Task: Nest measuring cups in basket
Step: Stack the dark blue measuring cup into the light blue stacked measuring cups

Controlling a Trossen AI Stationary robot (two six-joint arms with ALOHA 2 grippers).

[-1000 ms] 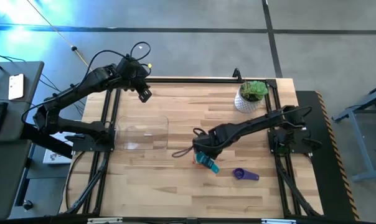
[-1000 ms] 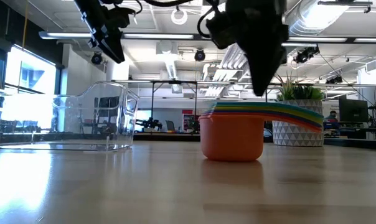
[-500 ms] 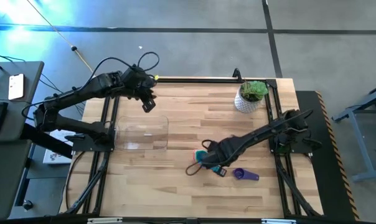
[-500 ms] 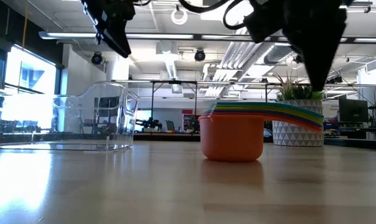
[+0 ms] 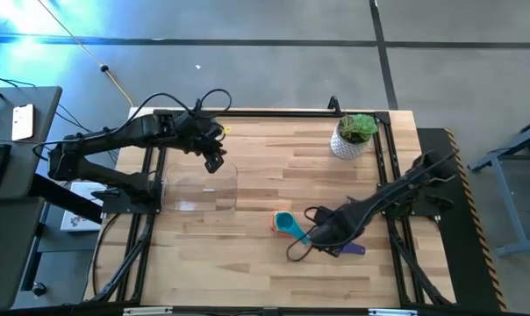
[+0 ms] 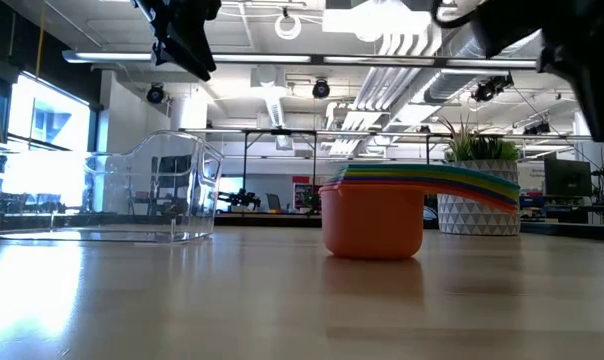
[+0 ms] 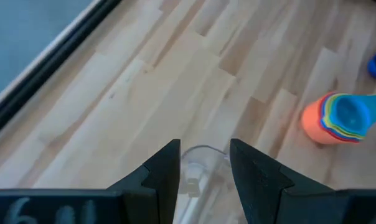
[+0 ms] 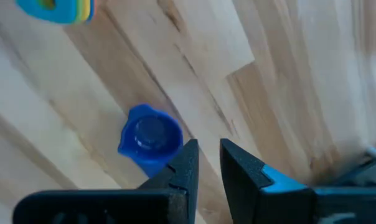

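Note:
A nested stack of measuring cups (image 5: 286,225), orange at the bottom and cyan on top, stands on its base mid-table, handles lined up one on another. A small blue-violet cup (image 8: 150,137) lies alone on the wood near it (image 5: 353,250). The clear basket (image 5: 199,189) sits on the table's left part (image 6: 152,195). My right gripper (image 8: 208,152) hovers over the lone cup (image 5: 322,235), its fingers a narrow gap apart. My left gripper (image 7: 205,152) is open above the basket's far right corner (image 5: 216,163).
A white pot with a green plant (image 5: 353,136) stands at the far right of the table (image 6: 477,205). Black frame rails run along the table's left, right and far edges. Bare wood lies between the basket and the cup stack and along the near edge.
My right gripper has swung from above the cup stack toward the near right, and now stands over the lone cup. My left gripper has moved from the far left edge toward the basket's far right corner. The stack and the basket have stayed put.

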